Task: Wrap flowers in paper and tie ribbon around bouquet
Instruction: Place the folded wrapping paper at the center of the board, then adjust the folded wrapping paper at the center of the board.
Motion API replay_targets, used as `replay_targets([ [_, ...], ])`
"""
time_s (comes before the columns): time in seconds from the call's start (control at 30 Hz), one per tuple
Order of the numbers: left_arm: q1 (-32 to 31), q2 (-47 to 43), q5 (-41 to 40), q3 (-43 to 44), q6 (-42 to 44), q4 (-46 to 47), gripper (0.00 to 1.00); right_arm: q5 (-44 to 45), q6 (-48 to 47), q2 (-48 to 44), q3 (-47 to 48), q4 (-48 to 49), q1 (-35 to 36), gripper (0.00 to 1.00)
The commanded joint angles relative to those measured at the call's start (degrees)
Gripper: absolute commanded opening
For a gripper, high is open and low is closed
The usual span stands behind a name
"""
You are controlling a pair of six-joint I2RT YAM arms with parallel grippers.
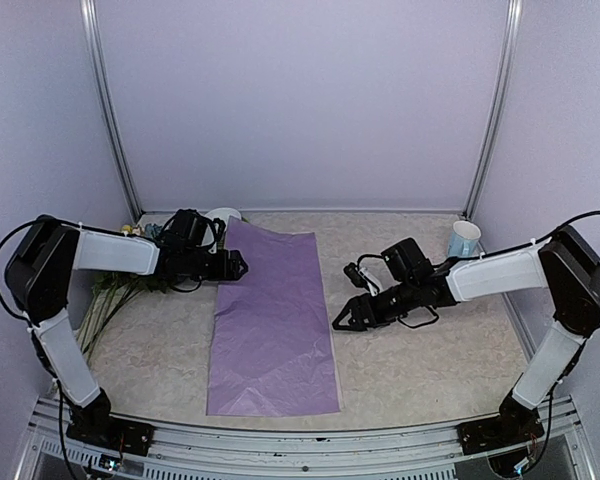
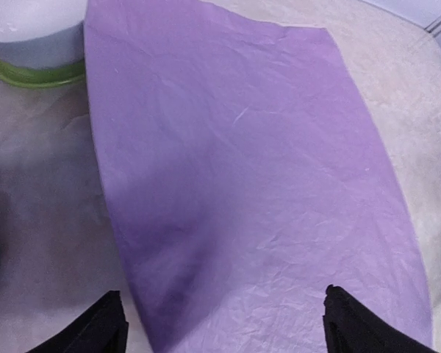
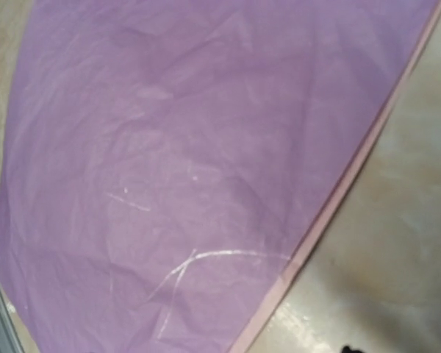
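The lilac paper point(image 1: 272, 320) lies flat along the middle of the table. It fills the middle of the left wrist view point(image 2: 242, 169) and most of the right wrist view point(image 3: 176, 162). My left gripper point(image 1: 242, 265) hovers over the sheet's far left edge, its jaws point(image 2: 228, 323) wide open with only the sheet beneath. At the sheet's right edge is my right gripper point(image 1: 340, 321), low and with its fingers apart, holding nothing. The flowers point(image 1: 108, 298) lie at the far left under my left arm, with green stems and yellow blooms. The ribbon is out of view.
A white bowl point(image 1: 223, 214) with a green base point(image 2: 37, 73) stands at the back, beside the paper's far left corner. A pale blue cup point(image 1: 463, 238) stands at the back right. Walls close in the table on three sides.
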Motion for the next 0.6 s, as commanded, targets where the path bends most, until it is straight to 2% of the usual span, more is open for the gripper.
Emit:
replay_targets([
  [0.0, -5.4, -6.8, -20.9, 3.5, 6.3, -8.1, 0.97, 2.1, 1.4, 0.4, 0.3, 0.2, 2.3, 0.69],
  [0.03, -7.6, -8.0, -25.8, 4.3, 7.0, -10.9, 0.98, 2.2, 1.5, 0.2, -0.1, 0.5, 2.9, 0.69],
  [0.1, -11.0, -9.5, -29.7, 4.8, 5.6, -16.6, 0.99, 3.0, 3.3, -0.2, -0.7, 0.7, 4.2, 0.68],
  [0.17, -12.4, -10.8, -28.4, 1.9, 1.6, -20.8, 0.99, 5.8, 3.7, -0.4, -0.6, -0.3, 6.2, 0.68],
  [0.3, -15.6, -17.0, -27.6, -9.5, -7.6, -22.3, 0.95, 9.7, 3.5, 0.3, 0.1, -2.7, 10.9, 0.70],
  [0.43, -17.8, -23.6, -24.2, -18.5, -14.7, -20.8, 0.87, 10.2, 5.0, -0.8, -2.1, -0.9, 13.0, 0.71],
  [0.5, -18.7, -25.1, -23.3, -21.8, -17.2, -19.9, 0.78, 10.4, 5.3, -1.0, -2.5, -0.5, 13.2, 0.71],
  [0.57, -19.7, -24.8, -22.1, -24.2, -18.1, -18.9, 0.75, 10.8, 5.4, -0.5, -2.3, -0.6, 13.3, 0.71],
])
